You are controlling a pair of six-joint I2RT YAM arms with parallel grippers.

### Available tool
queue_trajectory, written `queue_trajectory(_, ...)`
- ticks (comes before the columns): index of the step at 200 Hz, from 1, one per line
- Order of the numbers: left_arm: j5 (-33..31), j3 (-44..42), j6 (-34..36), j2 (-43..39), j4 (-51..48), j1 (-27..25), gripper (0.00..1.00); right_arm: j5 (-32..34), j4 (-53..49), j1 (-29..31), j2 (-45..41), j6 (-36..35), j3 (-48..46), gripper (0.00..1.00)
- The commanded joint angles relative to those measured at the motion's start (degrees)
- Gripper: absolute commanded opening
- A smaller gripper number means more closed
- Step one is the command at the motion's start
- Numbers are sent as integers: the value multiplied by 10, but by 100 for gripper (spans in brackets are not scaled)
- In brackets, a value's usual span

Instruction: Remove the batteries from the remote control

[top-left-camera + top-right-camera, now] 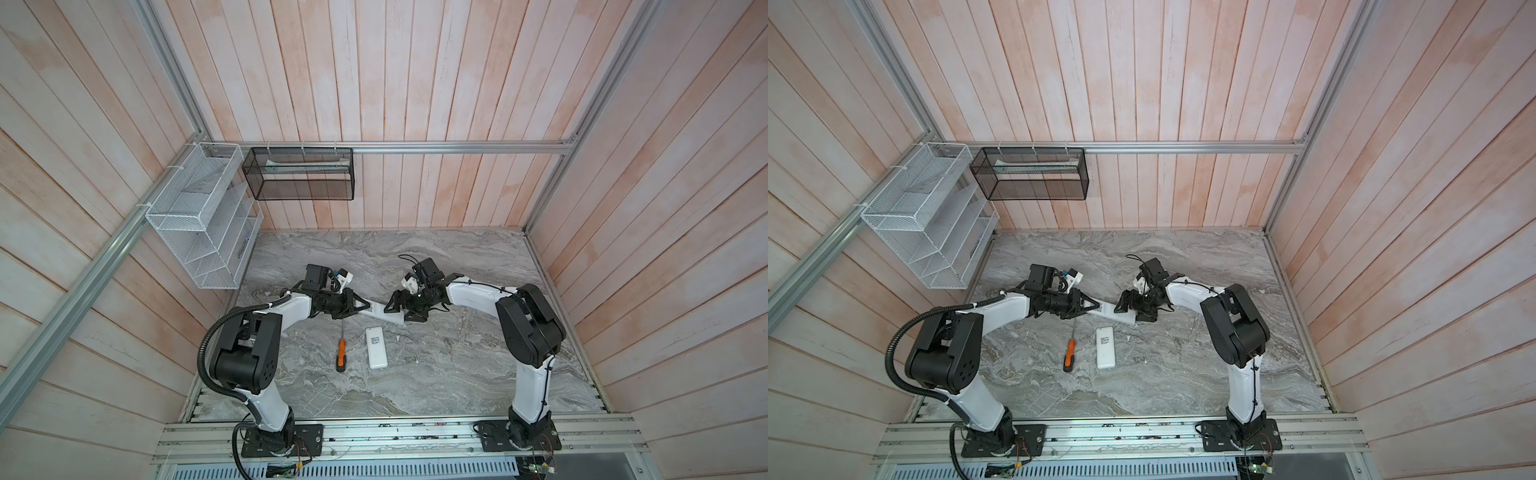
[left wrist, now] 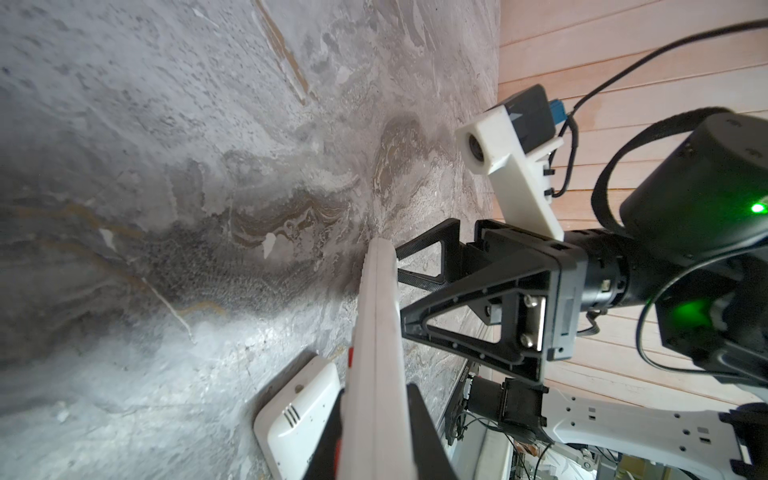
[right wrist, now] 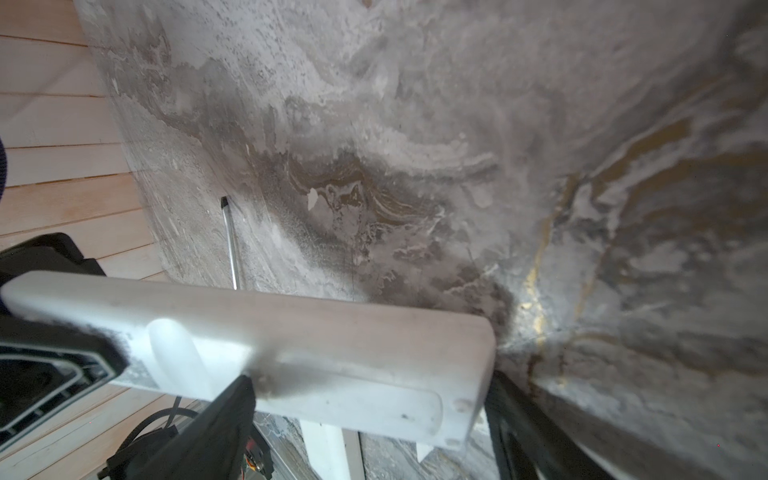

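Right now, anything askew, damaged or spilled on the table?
Nothing spilled or damaged. One oddity: the remote sits on edge, clamped by the left gripper, with the right gripper open wide around its other end. The second remote and the screwdriver lie flat.

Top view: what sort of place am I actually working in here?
Most likely a purpose-built robot test cell, dressed like a room: a marble-look tabletop boxed in by plank walls, an aluminium frame rail along the back, and a black mesh basket hung from it.
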Motion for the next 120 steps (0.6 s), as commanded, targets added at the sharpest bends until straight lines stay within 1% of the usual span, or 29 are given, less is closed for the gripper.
queue_trajectory(1,-37,-4,18,16,-23,-10,0,17,5,11,30,8,13,84)
queue_trajectory(43,-36,1,20,19,-27,-11,0,24,-1,12,39,14,21,82)
queue_trajectory(61,-39,4,20,19,-29,-12,0,36,-20,17,43,4,30,81)
queue_trajectory(74,-43,5,20,18,-31,-13,0,59,-51,22,46,-11,44,81)
queue_trajectory(92,-53,6,21,17,-35,-12,0,110,-110,33,53,-33,73,81)
queue_trajectory(120,-72,7,24,13,-44,-13,0,185,-181,45,55,-55,110,86)
